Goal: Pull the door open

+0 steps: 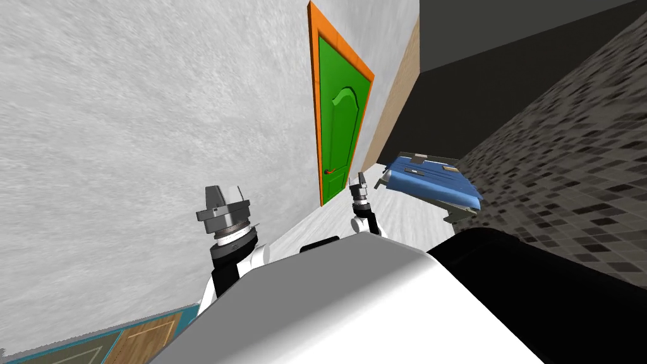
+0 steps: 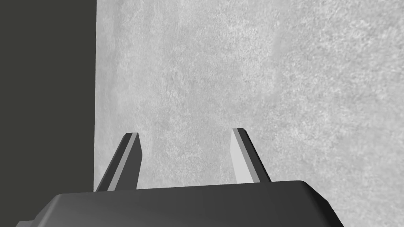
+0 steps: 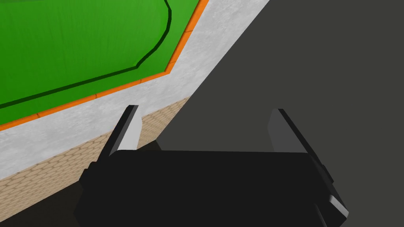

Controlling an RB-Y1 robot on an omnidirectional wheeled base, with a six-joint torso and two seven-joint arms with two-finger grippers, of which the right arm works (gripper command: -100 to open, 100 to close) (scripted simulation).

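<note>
The left jaws are held spread beside the pale wall (image 1: 126,114) (idle, it would seem), while the right jaws, likewise spread and empty, are raised ahead toward the green door (image 1: 338,126), seen shut in its orange frame (image 1: 314,95) farther along that wall. Its red handle (image 1: 329,171) is not yet reached; a floor strip (image 1: 404,215) beside a blue furnishing (image 1: 433,180) is left for the approach.

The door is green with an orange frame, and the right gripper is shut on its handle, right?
Not quite. The door is green with an orange frame, but the right gripper is open, not shut on the handle: the right wrist view shows its fingers apart with nothing between them.
</note>
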